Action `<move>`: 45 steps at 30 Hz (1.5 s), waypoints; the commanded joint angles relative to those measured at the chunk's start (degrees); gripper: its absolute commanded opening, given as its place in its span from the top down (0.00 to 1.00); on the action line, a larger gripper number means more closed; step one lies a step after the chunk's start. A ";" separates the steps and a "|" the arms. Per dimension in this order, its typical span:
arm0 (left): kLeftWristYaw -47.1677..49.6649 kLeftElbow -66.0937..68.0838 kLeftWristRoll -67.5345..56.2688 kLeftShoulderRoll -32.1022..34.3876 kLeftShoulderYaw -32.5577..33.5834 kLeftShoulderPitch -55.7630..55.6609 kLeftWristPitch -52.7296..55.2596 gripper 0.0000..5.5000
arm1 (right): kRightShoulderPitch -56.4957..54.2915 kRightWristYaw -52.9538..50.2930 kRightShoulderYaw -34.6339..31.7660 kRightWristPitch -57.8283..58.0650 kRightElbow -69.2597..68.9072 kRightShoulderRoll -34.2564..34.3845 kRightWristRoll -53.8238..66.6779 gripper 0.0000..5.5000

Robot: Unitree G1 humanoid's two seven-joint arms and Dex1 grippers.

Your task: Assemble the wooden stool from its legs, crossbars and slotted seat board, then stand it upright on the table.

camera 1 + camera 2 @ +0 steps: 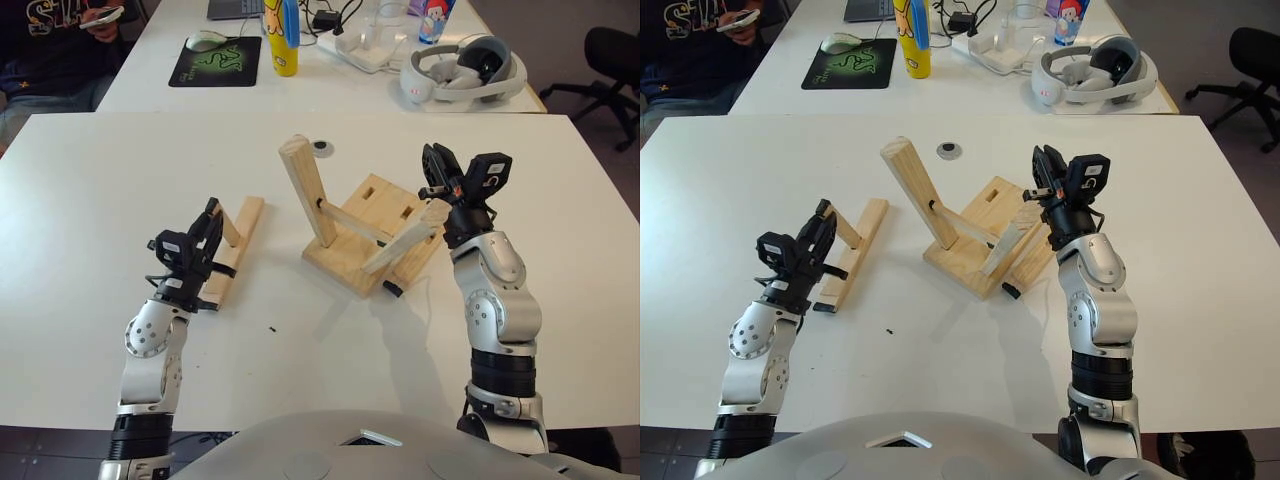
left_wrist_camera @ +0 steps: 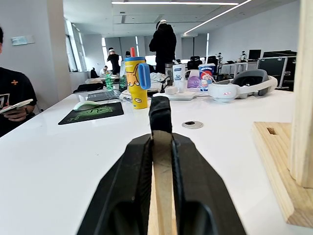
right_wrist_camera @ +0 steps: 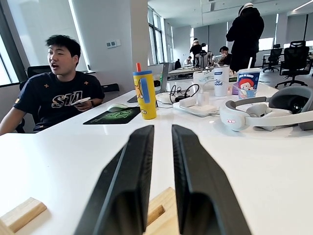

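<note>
From the head, my left gripper (image 1: 212, 215) is clenched on the loose leg frame (image 1: 245, 225). My right gripper (image 1: 434, 158) is released, beside the seat board (image 1: 385, 195), which carries one leg frame. Left wrist: wood is pinched between my fingers (image 2: 137, 176). Right wrist: nothing is held. Roughly halfway, I judge.

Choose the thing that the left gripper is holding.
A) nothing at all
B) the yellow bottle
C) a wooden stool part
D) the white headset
C: the left gripper is shut on a wooden stool part, and the left wrist view shows the wood clamped inside it.
</note>
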 commanded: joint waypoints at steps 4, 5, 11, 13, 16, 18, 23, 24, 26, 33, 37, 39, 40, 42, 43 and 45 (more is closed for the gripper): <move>-2.63 -0.55 3.56 6.37 -4.33 0.50 18.91 0.92 | 0.41 -0.67 -0.33 0.84 -1.35 0.21 0.31 0.88; -2.67 0.18 3.36 7.08 -3.86 -0.01 20.05 0.92 | 0.59 -0.84 -0.21 0.78 -1.51 0.45 0.25 0.88; -1.14 12.13 4.42 9.74 0.15 0.88 20.67 0.92 | 0.19 -2.39 -0.59 1.78 -1.87 2.13 1.40 0.88; -0.89 12.25 3.67 9.53 1.37 1.26 20.08 0.92 | 0.40 -2.44 -0.85 1.51 -2.10 2.01 1.22 0.88; -0.79 10.39 1.71 7.94 2.62 0.49 18.76 0.92 | 0.59 -2.38 -0.81 0.98 -1.98 2.06 0.73 0.88; -1.07 7.70 -0.31 6.91 3.20 -0.78 18.34 0.92 | 0.85 -2.42 -0.62 0.69 -2.16 2.04 0.49 0.88; -0.83 1.93 -6.07 5.90 5.53 -4.30 20.60 0.92 | 1.19 -2.64 -0.49 0.36 -2.29 2.14 0.34 0.88; -0.57 1.37 -6.10 6.03 5.75 -4.84 20.94 0.87 | 1.30 -2.72 -0.48 0.30 -2.36 2.18 0.30 0.88; -0.22 0.87 -6.04 6.11 6.20 -5.63 21.62 0.82 | 1.50 -2.86 -0.47 0.20 -2.46 2.31 0.23 0.88; 1.82 -0.55 -4.39 5.72 9.45 -6.20 19.27 0.76 | 2.02 -2.85 -0.42 -0.24 -2.46 2.47 -0.03 0.88; 0.46 -1.06 -4.76 5.79 10.60 -3.31 18.26 0.76 | 2.33 -2.92 -0.37 -0.35 -2.71 2.60 -0.08 0.88; -0.11 -1.69 -4.36 5.98 10.62 -1.97 17.89 0.76 | 2.65 -2.98 -0.41 -0.52 -2.77 2.72 -0.21 0.88; -0.21 -2.11 -4.29 5.99 10.66 -1.83 17.89 0.76 | 2.85 -3.04 -0.44 -0.56 -2.90 2.76 -0.24 0.88; 0.10 -3.09 -3.35 6.60 10.64 -2.97 17.90 0.76 | 3.07 -3.17 -0.40 -0.62 -2.98 2.88 -0.31 0.88; 0.05 -3.61 -3.35 6.96 10.64 -4.17 18.21 0.76 | 3.15 -3.20 -0.33 -0.67 -2.91 2.91 -0.38 0.88; 0.56 -5.14 -4.22 7.48 11.53 -7.33 19.45 0.76 | 3.15 -3.13 -0.16 -0.68 -2.76 2.84 -0.47 0.88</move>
